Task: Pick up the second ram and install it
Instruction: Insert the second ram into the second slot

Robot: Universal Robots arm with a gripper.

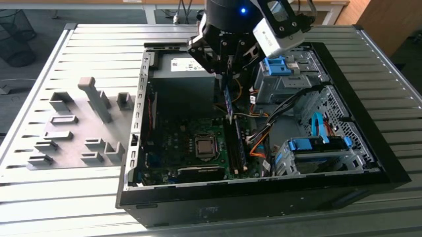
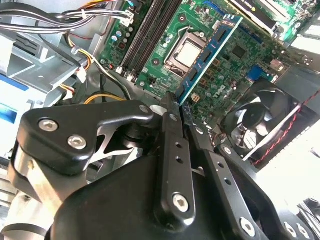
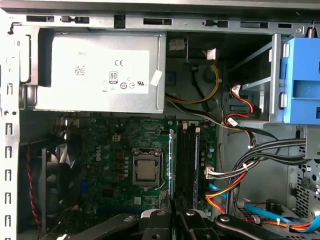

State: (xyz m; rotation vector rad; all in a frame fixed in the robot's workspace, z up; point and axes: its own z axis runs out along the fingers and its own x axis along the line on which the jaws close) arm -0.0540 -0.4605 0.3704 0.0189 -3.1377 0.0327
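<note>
1. We see the gripper (image 2: pixel 181 117) clamped tight on the ram (image 2: pixel 209 55), fingers (image 2: pixel 172 150) pinching one end.
2. In the exterior view, the ram (image 1: pixel 228 101) hangs on edge above the open case (image 1: pixel 264 190), over the slots (image 1: pixel 236 148).
3. In the first wrist view, the ram (image 3: pixel 171 165) lines up just beside the dark slots (image 3: pixel 187 160), near the CPU socket (image 3: pixel 146 171).

Printed certification marks and a small code square on the power supply (image 3: pixel 95 72), fine print unreadable

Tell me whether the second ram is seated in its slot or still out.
Out. The gripper is shut on the second ram, holding it edge-on above the motherboard, beside the memory slots.
</note>
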